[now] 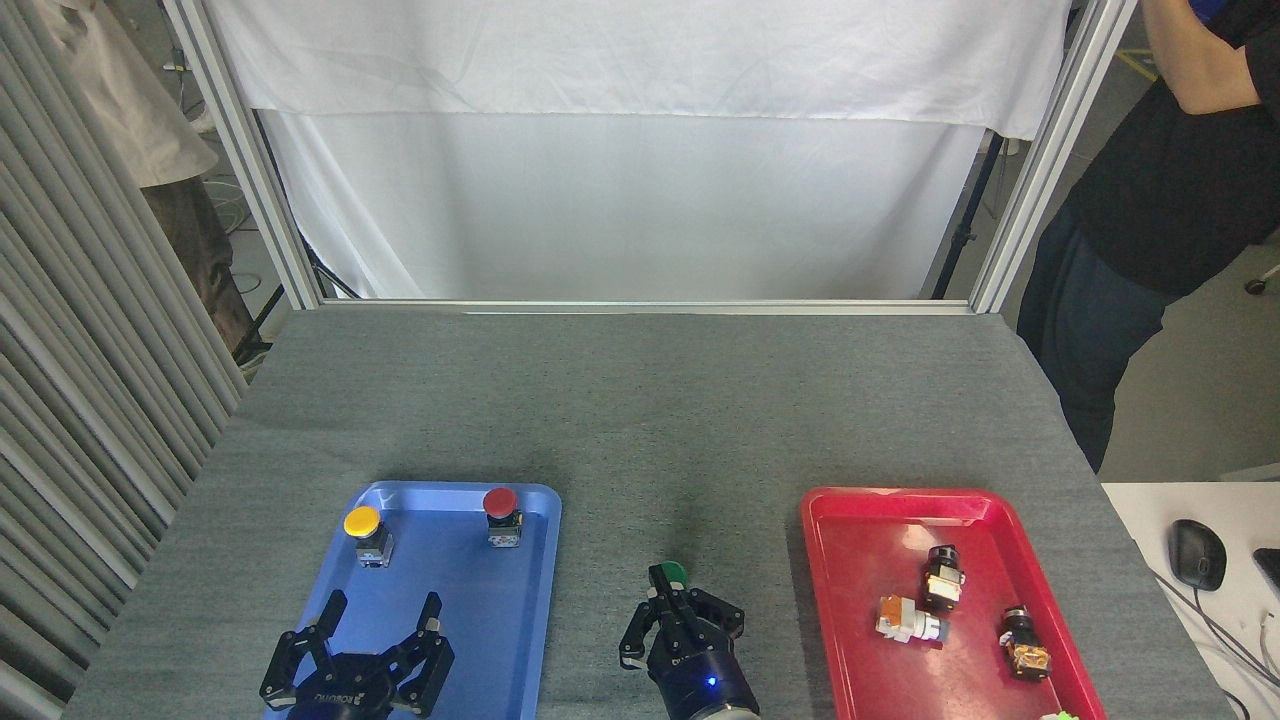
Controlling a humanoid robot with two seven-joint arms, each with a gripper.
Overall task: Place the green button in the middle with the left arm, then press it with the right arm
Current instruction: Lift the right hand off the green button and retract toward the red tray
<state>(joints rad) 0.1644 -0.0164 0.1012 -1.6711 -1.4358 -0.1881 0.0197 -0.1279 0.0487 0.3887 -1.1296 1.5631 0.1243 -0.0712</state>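
Head view: the right gripper (664,585), fingers pinched together, covers most of the green button (674,573) near the table's (640,400) front edge, between the blue tray (480,600) and red tray (870,560). The left gripper (378,612) is spread wide over the blue tray, which holds a yellow button (362,522) and a red button (500,502). The red tray holds small switch parts (912,620).

white lettering on both gripper bodies, upside down from the head view

on the left gripper (380,618), above the blue tray (470,640), a short white brand word across the black palm, inverted and only partly legible, looking like "robotiq" though not letter-sure. on the right gripper (668,598), a smaller white word on the black body just above the blue light, inverted and too small to read. no other text, numbers, labels or signs legible anywhere: none on the trays, the buttons, the white cloth or the frame.
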